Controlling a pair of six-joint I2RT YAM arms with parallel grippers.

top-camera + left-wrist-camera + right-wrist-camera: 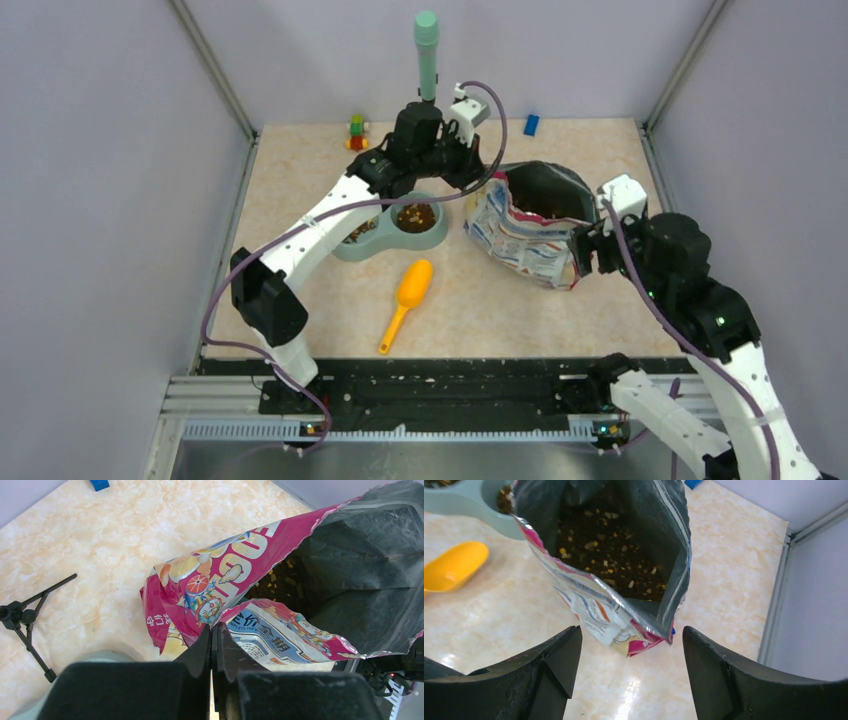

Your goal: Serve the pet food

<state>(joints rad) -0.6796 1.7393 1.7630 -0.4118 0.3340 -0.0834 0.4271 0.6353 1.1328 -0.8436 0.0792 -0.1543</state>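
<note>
Two grippers beside the torn cat-food bag (584,605), right gripper (630,632) spread wide at its near corner, left gripper (214,632) pinched together on the bag's rim, pet food (609,555) inside the bag, more in the bowl (385,240) to its left

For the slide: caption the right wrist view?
Open right claw faces the opened cat food bag, kibble visible inside.

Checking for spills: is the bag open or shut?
Open. The bag's mouth gapes wide, and kibble shows inside it.
</note>
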